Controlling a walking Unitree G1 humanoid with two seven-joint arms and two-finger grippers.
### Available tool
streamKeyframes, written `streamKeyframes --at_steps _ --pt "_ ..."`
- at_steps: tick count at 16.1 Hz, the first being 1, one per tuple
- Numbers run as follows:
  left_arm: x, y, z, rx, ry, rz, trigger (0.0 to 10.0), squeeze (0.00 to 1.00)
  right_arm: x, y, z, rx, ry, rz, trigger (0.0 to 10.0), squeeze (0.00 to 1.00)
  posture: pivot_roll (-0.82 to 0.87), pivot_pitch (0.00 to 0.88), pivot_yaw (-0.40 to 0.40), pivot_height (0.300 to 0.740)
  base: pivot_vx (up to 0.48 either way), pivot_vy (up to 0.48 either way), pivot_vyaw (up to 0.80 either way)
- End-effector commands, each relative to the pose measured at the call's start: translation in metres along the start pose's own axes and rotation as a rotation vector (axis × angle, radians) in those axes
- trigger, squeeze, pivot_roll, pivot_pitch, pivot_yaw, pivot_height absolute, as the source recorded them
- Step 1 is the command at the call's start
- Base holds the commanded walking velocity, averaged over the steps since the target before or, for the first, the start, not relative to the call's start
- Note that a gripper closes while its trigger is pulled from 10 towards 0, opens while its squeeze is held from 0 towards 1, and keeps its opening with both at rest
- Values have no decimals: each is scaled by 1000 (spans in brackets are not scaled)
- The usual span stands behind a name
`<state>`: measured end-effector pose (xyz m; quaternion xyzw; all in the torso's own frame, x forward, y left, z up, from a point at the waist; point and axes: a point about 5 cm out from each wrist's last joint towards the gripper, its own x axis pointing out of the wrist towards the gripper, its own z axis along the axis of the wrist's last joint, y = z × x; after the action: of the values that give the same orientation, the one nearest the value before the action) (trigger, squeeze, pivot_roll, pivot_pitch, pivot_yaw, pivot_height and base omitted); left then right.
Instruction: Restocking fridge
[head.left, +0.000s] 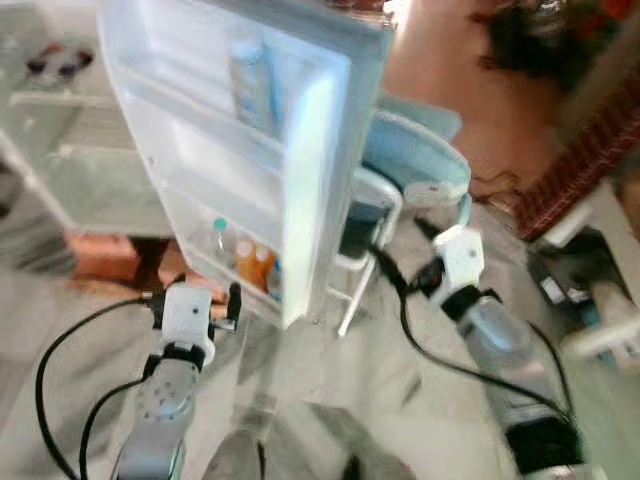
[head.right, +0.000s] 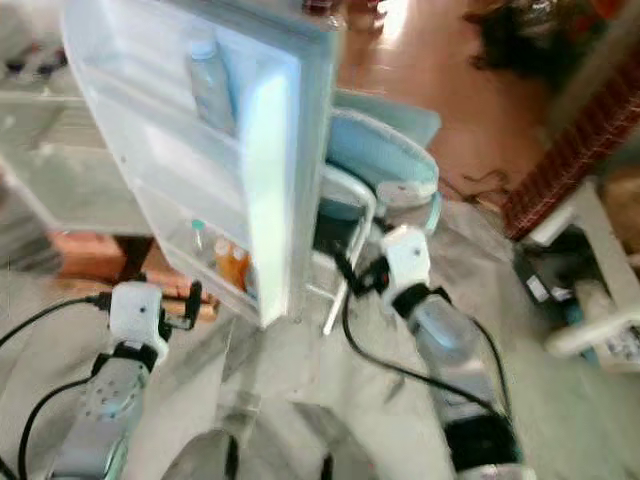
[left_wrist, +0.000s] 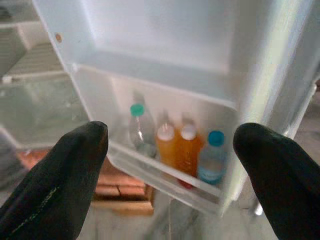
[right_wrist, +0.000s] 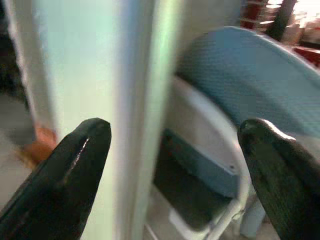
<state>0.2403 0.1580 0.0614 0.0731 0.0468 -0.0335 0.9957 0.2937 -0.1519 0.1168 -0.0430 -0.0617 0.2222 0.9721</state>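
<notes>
Both the left gripper (left_wrist: 170, 165) and right gripper (right_wrist: 175, 165) are spread wide and empty at the open fridge door (head.left: 300, 130), so I'd grab stock before reaching for that bottle shelf (left_wrist: 165, 175).

Bright daylight, motion blur smearing both head views, glare whitening the fridge door (head.left: 250, 150) edge — washed out beyond the right gripper's fingers (right_wrist: 75, 170), bottles (left_wrist: 175, 150) between the left fingers (left_wrist: 65, 170) slightly soft, fingers dark.
</notes>
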Motion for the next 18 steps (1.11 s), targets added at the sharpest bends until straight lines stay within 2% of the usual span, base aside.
streamKeyframes --at_steps 1,3,6,8,9,12,14,16,17,18 --pt "0 -6 -3 -7 9 -13 10000 0 -1 -3 3 7 -16 -56 10000 0 140 110 -55 740 0 0 800" --pt "6 -4 2 -17 -14 -1 10000 0 5 5 3 44 -48 -110 10000 0 142 108 -54 740 0 0 800" --pt "11 -2 4 -9 -21 5 10000 0 14 8 7 75 -70 -211 10000 0 142 104 -47 740 0 0 767" --pt "10 -3 2 -8 -17 4 10000 0 21 8 10 60 -72 -247 10000 0 141 103 -46 740 0 0 750" --pt "11 -4 2 -8 -15 2 10000 0 30 7 12 37 -64 -292 10000 0 142 100 -45 740 0 0 669" --pt "12 -5 2 -11 -17 5 10000 0 42 -1 19 -2 -51 -409 10000 0 153 97 -52 740 0 0 0" --pt "12 -2 1 -10 -14 17 10000 0 46 -5 18 32 -38 -462 10000 0 156 97 -57 740 0 0 0" --pt "11 -2 0 -10 -12 18 10000 0 51 -4 18 34 -31 -481 10000 0 156 97 -57 740 0 0 0" --pt "11 -4 0 -11 -11 15 10000 0 60 -4 21 39 -24 -496 10000 0 156 97 -57 740 0 0 0" --pt "12 -5 1 -11 -12 12 10000 0 69 -1 30 17 -56 -458 10000 0 157 98 -55 740 0 0 0"
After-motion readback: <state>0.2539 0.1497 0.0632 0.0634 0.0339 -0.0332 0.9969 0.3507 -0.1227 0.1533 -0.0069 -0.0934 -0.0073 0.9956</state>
